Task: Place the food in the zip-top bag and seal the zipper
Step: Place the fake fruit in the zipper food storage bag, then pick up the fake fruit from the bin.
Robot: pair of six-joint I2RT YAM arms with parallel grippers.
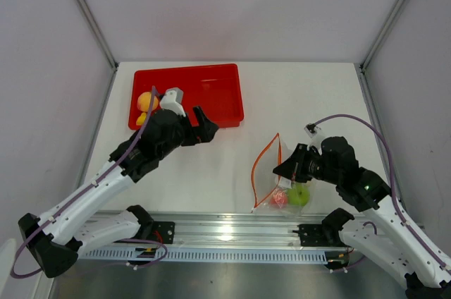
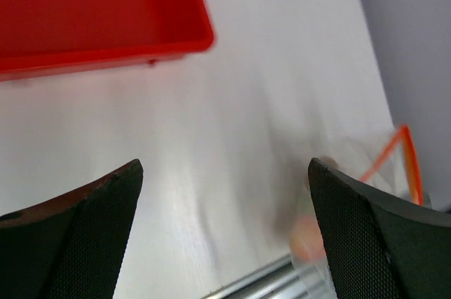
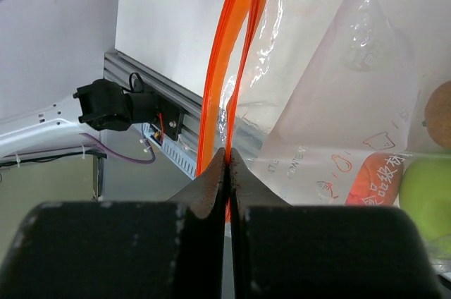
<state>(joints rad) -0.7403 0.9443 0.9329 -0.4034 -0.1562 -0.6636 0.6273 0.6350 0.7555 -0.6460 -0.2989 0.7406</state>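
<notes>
The clear zip-top bag (image 1: 282, 182) lies at the near right, its mouth gaping. Its orange zipper (image 1: 262, 165) arcs up off the table. Inside the bag sit a green apple (image 1: 299, 194) and a red-pink fruit (image 1: 279, 199). My right gripper (image 1: 283, 169) is shut on one zipper strip (image 3: 232, 45); the right wrist view shows the strip pinched at the gripper (image 3: 228, 154), the apple (image 3: 426, 197) and a brownish piece (image 3: 441, 112). Orange-yellow fruit (image 1: 146, 101) rests in the red tray (image 1: 211, 91). My left gripper (image 1: 206, 124) hangs open and empty near the tray's front right corner.
In the left wrist view the open gripper (image 2: 224, 166) looks down on bare table, with the red tray (image 2: 106, 10) behind and the bag's zipper (image 2: 407, 154) at the right. A metal rail (image 1: 225, 232) runs along the near edge. Grey walls enclose the table.
</notes>
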